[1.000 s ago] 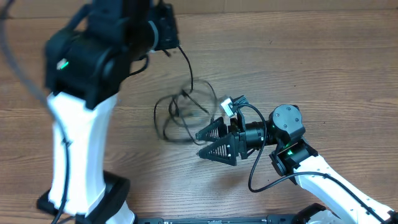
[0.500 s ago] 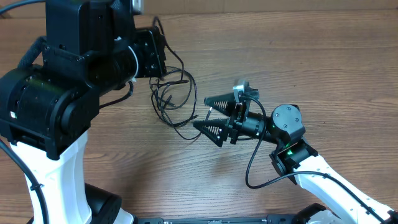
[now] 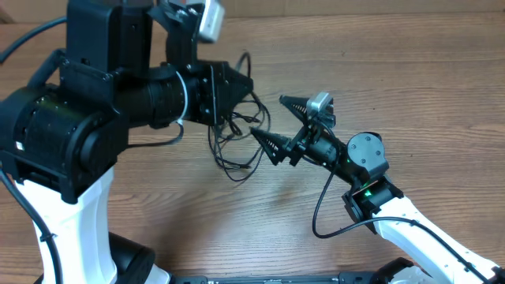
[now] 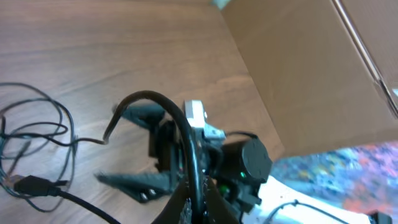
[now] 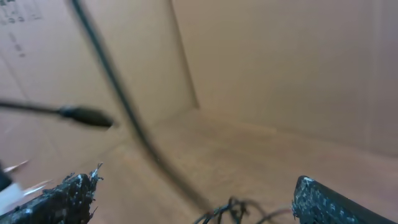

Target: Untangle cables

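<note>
My left gripper (image 3: 241, 85) is pressed together on one strand (image 4: 152, 98) of the cables (image 3: 237, 150). I hold it up off the table (image 3: 410, 71), so the pinched strand takes the weight and the loops hang loose instead of lying knotted flat. In the left wrist view the strand runs out from between my fingers, arches over and drops toward the loops on the left, where a plug (image 4: 28, 184) hangs in the air. From overhead, the bunch sits at mid-table, just below and right of that grip, part lifted and part trailing on the surface. My right gripper (image 3: 267, 117) is spread wide and points left at the bunch, one finger on the far side and one on the near side, so the right edge of the loops lies at its mouth. Its own camera shows a blurred strand crossing between the two fingers and a small knot of cable low between them, but it is too smeared to tell whether either finger touches anything. I judge the wide spread is there to take over the cable from the left grip, so the left can let go. A bite on several strands at once would only tighten the tangle.
</note>
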`<state>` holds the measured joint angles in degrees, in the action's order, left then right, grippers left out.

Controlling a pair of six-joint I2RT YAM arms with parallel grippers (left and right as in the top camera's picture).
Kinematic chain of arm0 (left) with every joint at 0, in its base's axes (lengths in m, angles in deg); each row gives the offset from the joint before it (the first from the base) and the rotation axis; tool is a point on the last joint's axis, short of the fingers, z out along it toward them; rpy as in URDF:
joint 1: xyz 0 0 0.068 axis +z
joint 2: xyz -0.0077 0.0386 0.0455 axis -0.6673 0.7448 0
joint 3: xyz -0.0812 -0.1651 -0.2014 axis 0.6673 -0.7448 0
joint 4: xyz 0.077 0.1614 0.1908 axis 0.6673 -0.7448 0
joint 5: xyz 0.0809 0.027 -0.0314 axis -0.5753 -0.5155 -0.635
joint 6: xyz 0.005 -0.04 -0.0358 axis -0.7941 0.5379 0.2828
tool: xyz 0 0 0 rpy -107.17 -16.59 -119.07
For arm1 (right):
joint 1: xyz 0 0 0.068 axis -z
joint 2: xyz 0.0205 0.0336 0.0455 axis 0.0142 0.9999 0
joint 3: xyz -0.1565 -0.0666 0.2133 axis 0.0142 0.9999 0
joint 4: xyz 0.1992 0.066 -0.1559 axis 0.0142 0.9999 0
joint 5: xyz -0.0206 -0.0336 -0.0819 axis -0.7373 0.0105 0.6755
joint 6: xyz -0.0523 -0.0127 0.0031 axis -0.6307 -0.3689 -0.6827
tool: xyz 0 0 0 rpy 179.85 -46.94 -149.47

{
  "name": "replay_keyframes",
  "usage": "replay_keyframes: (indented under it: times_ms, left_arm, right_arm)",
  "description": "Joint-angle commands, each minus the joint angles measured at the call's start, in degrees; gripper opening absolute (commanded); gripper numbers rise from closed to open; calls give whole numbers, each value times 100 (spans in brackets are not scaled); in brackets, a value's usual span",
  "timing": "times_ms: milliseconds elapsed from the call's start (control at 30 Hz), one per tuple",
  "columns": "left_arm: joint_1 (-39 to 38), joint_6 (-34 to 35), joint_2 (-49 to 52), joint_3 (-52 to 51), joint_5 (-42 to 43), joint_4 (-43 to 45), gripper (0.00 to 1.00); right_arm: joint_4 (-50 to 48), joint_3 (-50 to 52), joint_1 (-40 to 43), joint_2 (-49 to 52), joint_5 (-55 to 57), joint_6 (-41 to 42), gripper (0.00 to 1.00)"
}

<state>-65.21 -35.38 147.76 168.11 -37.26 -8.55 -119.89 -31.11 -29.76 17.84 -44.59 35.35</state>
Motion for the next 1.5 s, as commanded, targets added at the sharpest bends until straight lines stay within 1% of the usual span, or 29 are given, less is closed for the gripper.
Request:
replay_keyframes:
  times_ms: [0,67,167,200,233,267,333,433,467,500,567,633,767,867,1167,1200,1300,1333,1467]
  left_arm:
    - [-256,-162,-20,59,289,-39,4]
    - [-400,-201,-20,59,284,-48,4]
    - [-542,-424,-20,59,199,-44,4]
    - [-562,-472,-20,59,61,-48,4]
    - [-562,-479,-20,59,-192,-76,4]
    - [-560,-476,-17,59,-413,-105,4]
    - [-560,-472,-17,57,-599,-157,4]
    - [-562,-407,-17,52,-555,-170,4]
    - [-562,-402,-17,52,-542,-173,4]
    - [-562,-396,-15,50,-507,-173,4]
    - [-562,-387,-11,48,-343,-170,4]
    - [-562,-361,11,48,-81,-160,4]
    - [-562,-208,52,48,348,-146,4]
    - [-562,-24,87,48,396,-153,4]
    - [-693,0,107,48,494,-76,4]
    - [-739,0,107,48,474,-46,4]
    - [-820,-2,107,48,413,2,4]
    - [-822,0,107,48,415,4,4]
    - [-822,2,107,48,437,0,4]
  right_arm:
    - [-114,-74,-17,13,446,-286,99]
    - [-96,-74,-17,13,557,-289,93]
    - [-63,-74,-17,13,575,-286,63]
    - [-55,-74,-20,13,533,-284,53]
    - [-48,-74,-17,13,472,-284,46]
    - [-48,-74,-20,13,393,-284,42]
    - [-48,-74,-17,13,240,-286,38]
    - [-48,-74,-17,13,177,-289,38]
    - [-57,-74,-17,13,179,-291,42]
    - [-79,-74,-17,13,179,-289,49]
    - [-138,-74,-17,13,179,-291,54]
    - [-173,-74,-17,13,181,-291,61]
    - [-173,-74,-17,13,199,-289,64]
    - [-173,-74,-17,13,203,-398,64]
    - [-175,-74,-17,13,330,-417,64]
    - [-175,-74,-17,13,354,-439,61]
    - [-168,-74,-17,13,348,-581,47]
    - [-153,-74,-17,13,354,-588,45]
    - [-157,-74,-17,13,367,-588,44]
